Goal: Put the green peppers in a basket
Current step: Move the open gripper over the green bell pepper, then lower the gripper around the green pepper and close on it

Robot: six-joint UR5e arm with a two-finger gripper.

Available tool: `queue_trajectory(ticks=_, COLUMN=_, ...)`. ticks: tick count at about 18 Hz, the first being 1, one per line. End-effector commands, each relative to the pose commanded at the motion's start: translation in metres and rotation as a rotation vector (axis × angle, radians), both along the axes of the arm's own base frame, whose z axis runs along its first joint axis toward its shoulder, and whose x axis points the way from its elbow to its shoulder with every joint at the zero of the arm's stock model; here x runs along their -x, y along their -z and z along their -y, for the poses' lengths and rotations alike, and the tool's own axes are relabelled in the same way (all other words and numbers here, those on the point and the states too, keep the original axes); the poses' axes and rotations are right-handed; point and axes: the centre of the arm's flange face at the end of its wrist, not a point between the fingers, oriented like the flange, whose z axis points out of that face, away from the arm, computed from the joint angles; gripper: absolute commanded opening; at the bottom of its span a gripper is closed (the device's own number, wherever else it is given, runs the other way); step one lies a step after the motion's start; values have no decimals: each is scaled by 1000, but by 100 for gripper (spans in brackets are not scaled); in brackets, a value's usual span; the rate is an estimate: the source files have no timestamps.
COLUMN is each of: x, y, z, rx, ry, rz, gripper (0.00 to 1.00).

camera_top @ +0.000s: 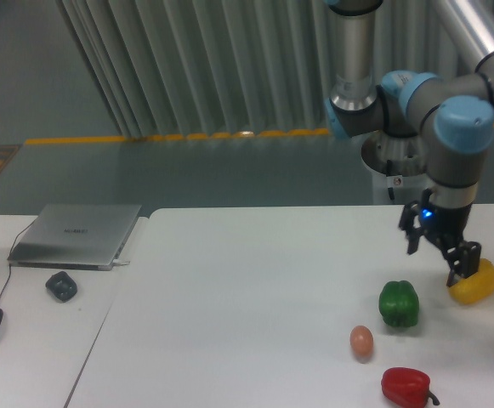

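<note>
- The claw is hanging with its fingers spread, gripping nothing, at the right of the frame.
- One green pepper is sitting on the white bench at lower right, beside one yellow pepper, one egg and one red pepper.
- One laptop is lying at left.

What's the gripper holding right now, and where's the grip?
Nothing. The gripper is open in the air above the table, between the green pepper and yellow pepper.
</note>
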Motion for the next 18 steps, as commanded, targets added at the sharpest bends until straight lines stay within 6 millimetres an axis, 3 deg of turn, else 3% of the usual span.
queue_trajectory(ticks=8, x=-7, y=13, z=0, rx=38, ry=-345, rz=54, gripper=100)
queue_trajectory(ticks=13, x=-28, y=37, z=-22, rx=97, ry=-340, rz=8, gripper=100)
queue_trajectory(ticks=18, x=-32, y=54, z=-33, rx=147, ry=-319, rz=-31, gripper=100)
